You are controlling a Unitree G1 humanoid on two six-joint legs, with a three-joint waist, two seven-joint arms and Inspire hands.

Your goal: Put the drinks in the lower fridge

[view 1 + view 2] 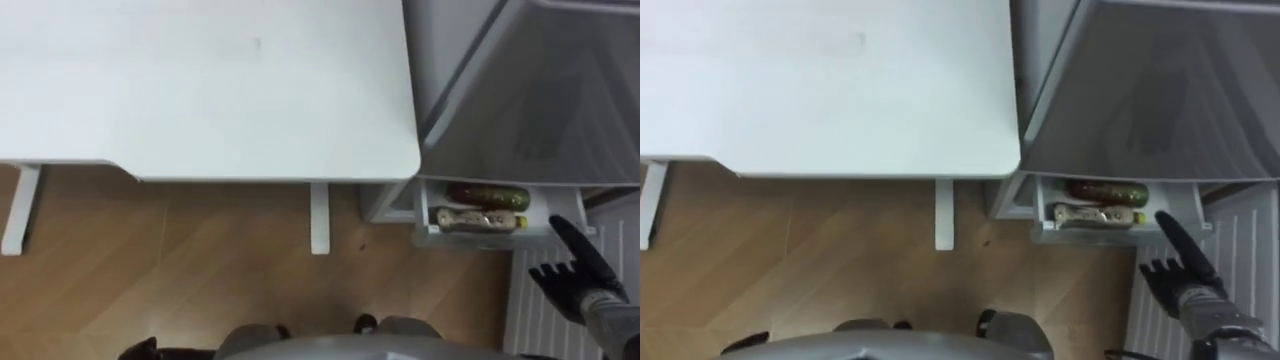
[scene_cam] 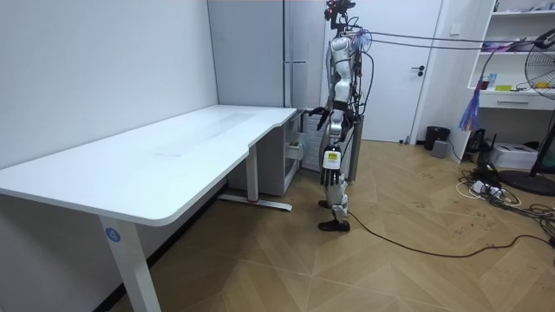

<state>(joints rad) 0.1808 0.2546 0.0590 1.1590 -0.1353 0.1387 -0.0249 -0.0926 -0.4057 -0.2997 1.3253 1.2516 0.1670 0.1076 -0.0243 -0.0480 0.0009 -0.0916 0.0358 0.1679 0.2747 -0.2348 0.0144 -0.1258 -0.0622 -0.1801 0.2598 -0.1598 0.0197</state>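
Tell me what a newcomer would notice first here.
The open fridge drawer sits low on the right, with a dark bottle lying behind a pale-labelled bottle inside it. The right robot hand, fingers straight, points at the drawer's right end. A big white table spreads across the left.

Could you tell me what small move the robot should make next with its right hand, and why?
Probably push the right hand forward against the front of the lower drawer to slide it shut: a dark bottle and a pale bottle already lie in the open drawer, and the hand, fingers straight, is by its front right corner.
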